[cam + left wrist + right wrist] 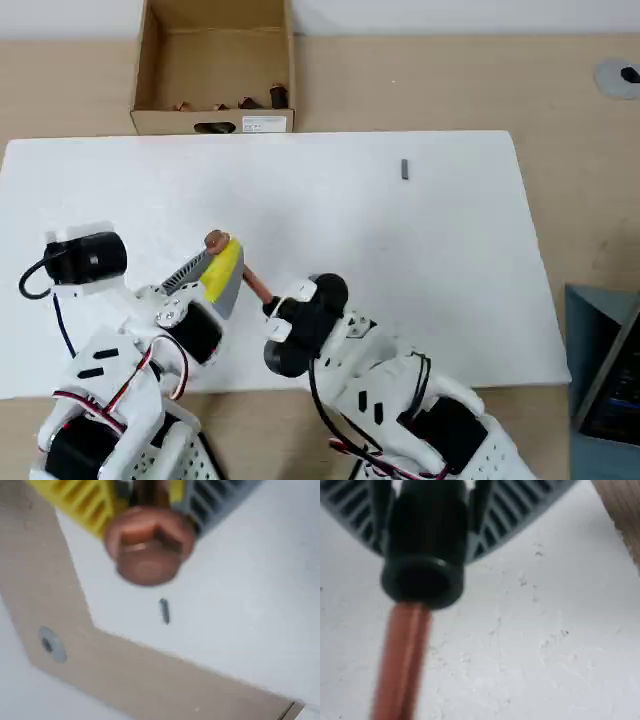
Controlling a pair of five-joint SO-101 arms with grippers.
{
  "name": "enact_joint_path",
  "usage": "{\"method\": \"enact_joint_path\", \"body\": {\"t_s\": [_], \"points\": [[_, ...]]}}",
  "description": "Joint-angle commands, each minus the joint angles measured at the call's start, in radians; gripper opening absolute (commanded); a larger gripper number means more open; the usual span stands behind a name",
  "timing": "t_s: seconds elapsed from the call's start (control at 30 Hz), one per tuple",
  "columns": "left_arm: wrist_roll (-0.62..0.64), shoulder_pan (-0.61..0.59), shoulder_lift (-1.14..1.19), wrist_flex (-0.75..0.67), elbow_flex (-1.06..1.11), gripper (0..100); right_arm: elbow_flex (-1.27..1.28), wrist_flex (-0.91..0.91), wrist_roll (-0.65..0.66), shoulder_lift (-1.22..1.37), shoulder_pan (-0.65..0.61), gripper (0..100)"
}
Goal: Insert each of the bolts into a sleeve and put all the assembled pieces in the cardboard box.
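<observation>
The copper bolt (148, 550) pinched in the left claw (208, 267) should be kept coaxial with the black sleeve (422, 580) pinched just ahead in the right claw (427, 510).

High view: overhead, facing down, far, whole white mat (400, 280); left wrist view: close up on bolt (148, 550); right wrist view: close up on sleeve (424, 555); all share it.

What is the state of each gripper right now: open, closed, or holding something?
Left gripper: closed, holding the bolt below its head.
Right gripper: closed, holding the black sleeve.
</observation>
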Motion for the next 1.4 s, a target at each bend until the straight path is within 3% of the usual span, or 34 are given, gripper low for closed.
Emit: {"method": "enact_joint_path", "body": {"t_s": [0.0,0.33,0.5,0.73,0.97,1.37], "points": [[-0.006,0.012,-0.007,0.044,-0.009,0,-0.065,-0.026,0.008,-0.067,-0.007,0.9],[-0.008,0.173,-0.005,0.078,-0.008,0,-0.064,-0.026,0.009,-0.067,-0.007,0.9],[-0.008,0.141,-0.005,0.074,0.015,0,-0.067,-0.026,0.009,-0.067,-0.007,0.9],[-0.008,0.035,-0.005,-0.06,0.008,0,-0.062,-0.026,0.009,-0.067,-0.007,0.9],[0.0,0.032,-0.005,-0.098,-0.052,0,-0.062,-0.025,0.009,-0.067,-0.007,0.9],[0.0,0.032,-0.007,-0.175,0.052,0,-0.068,-0.026,0.009,-0.067,-0.007,0.9]]}}
